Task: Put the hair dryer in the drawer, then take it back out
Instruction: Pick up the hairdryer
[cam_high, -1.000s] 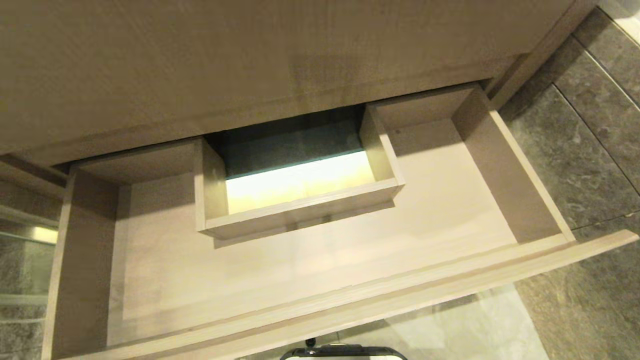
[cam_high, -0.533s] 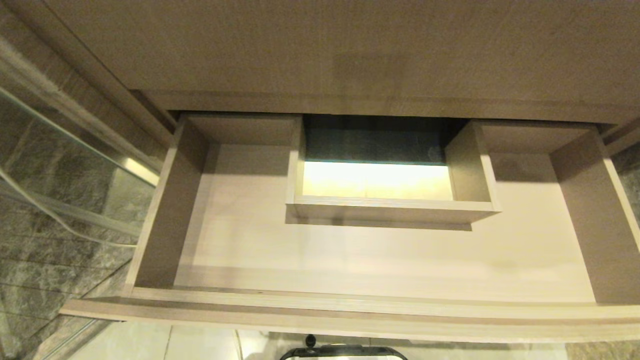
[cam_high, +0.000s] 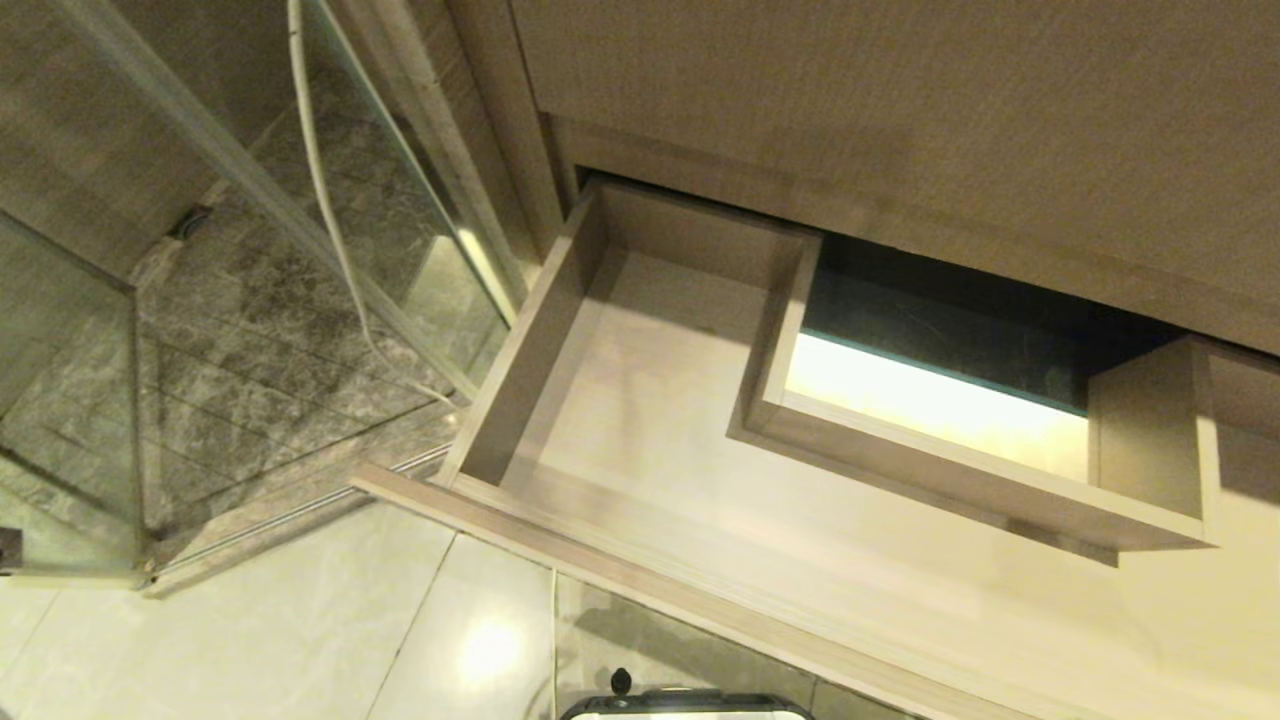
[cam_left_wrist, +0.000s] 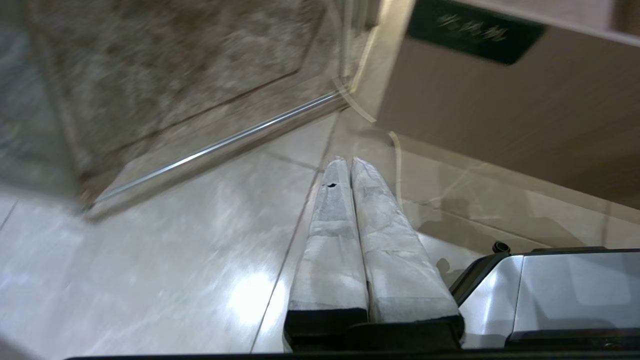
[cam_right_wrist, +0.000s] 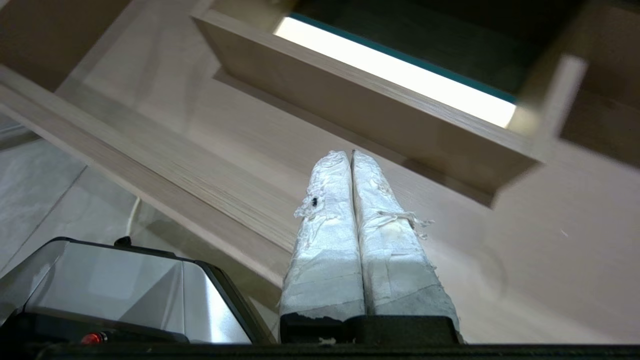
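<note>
The drawer (cam_high: 640, 420) stands pulled out under the taller wood panel (cam_high: 900, 110), its plain front edge (cam_high: 560, 545) running slantwise across the head view. No hair dryer shows in any of the three views, so its place cannot be told.

Nearest the camera in the head view is the dark rim of the robot's base (cam_high: 685, 705), over pale glossy floor tiles (cam_high: 300, 640). Neither arm enters that view. The left gripper (cam_left_wrist: 348, 161) hangs above the tiles — its two tape-wrapped fingers (cam_left_wrist: 330, 225) pressed together, holding nothing — beside the silver corner of the base (cam_left_wrist: 550, 285). The right gripper (cam_right_wrist: 348, 154) hangs over the drawer's front edge and floor (its fingers (cam_right_wrist: 390, 240) likewise closed tip to tip, the tape frayed, nothing between them).

Past the front edge lies the drawer's bare wood-grain floor, then the boxed cut-out (cam_high: 960, 480) in the middle — brightly lit at its near part, dark behind. Beyond the drawer's left wall (cam_high: 530, 350) a glass partition (cam_high: 250, 200) stands over grey stone tiles (cam_high: 230, 400), with a white cord (cam_high: 320, 190) trailing down behind the glass.
</note>
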